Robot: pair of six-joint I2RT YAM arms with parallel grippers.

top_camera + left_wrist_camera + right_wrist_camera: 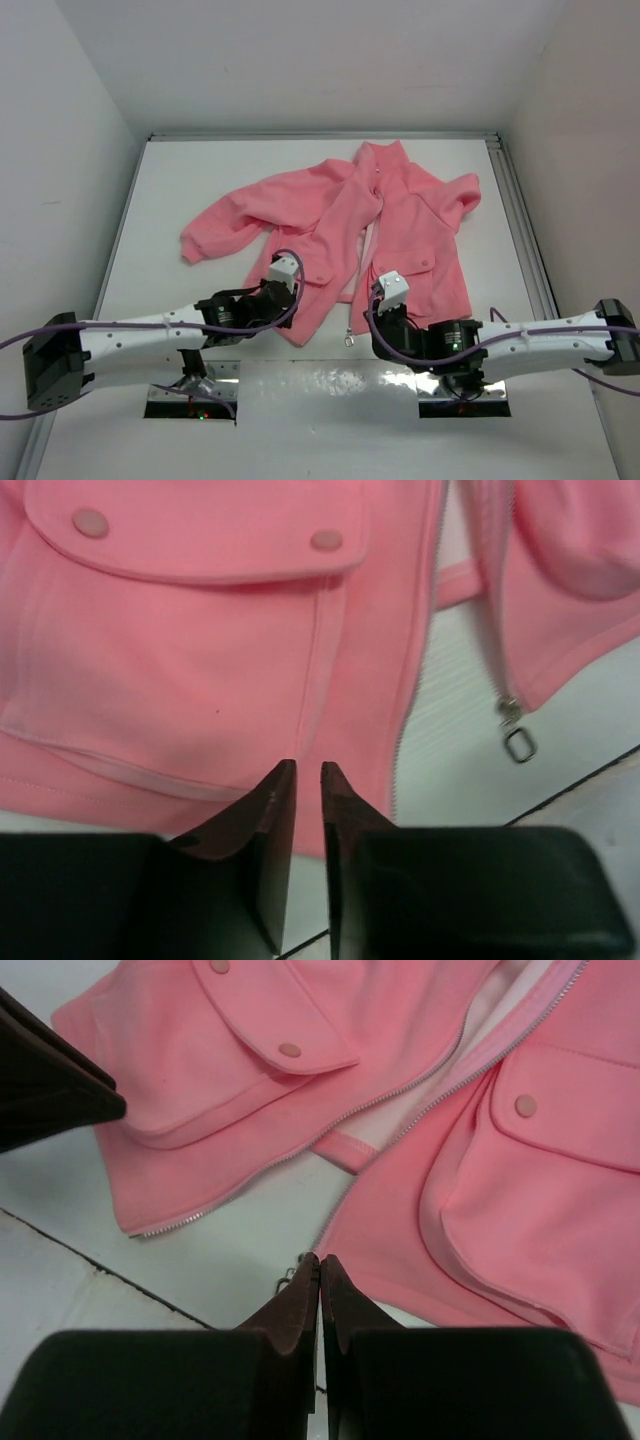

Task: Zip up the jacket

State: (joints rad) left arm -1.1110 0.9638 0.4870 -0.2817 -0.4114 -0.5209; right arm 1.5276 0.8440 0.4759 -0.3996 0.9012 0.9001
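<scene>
Lining up on the unzipped jacket (390, 230) lying flat mid-table (200, 170): left claw (308, 772) nearly closed, empty, over the hem; right claw (318, 1263) pinched shut at the zipper pull (518, 742), grip unconfirmed; next, seat the slider.

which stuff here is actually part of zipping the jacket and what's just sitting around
Part of the job:
- jacket, front open
- zipper pull at the hem
- left gripper, over the hem of the left panel
- right gripper, jaws together near the pull

Just there:
- white table
- nothing else loose on it
</scene>
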